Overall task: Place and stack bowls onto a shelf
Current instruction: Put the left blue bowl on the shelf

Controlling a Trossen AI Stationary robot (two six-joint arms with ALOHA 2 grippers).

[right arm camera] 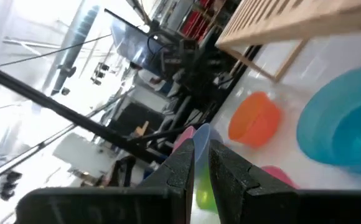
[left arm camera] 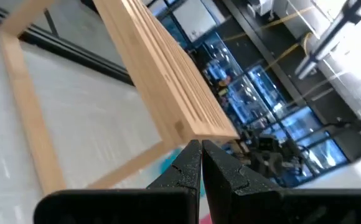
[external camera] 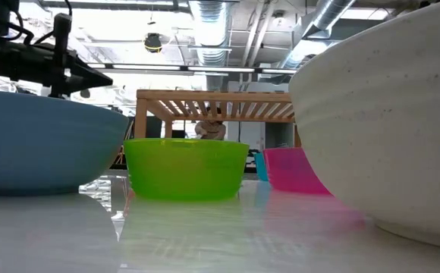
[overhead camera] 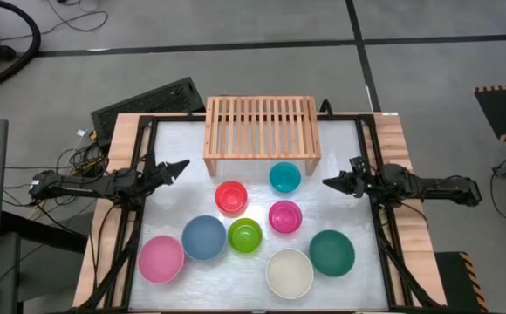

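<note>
All eight bowls are seen from above; in the low view the shelf (external camera: 214, 106) is partly hidden. The left gripper (overhead camera: 181, 164) is closed and empty, the right gripper (overhead camera: 328, 182) narrowly parted, empty

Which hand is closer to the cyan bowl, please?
Right. The right hand sits just beside the cyan bowl, at the table's right edge; the left hand is across the table, past the red bowl.
</note>
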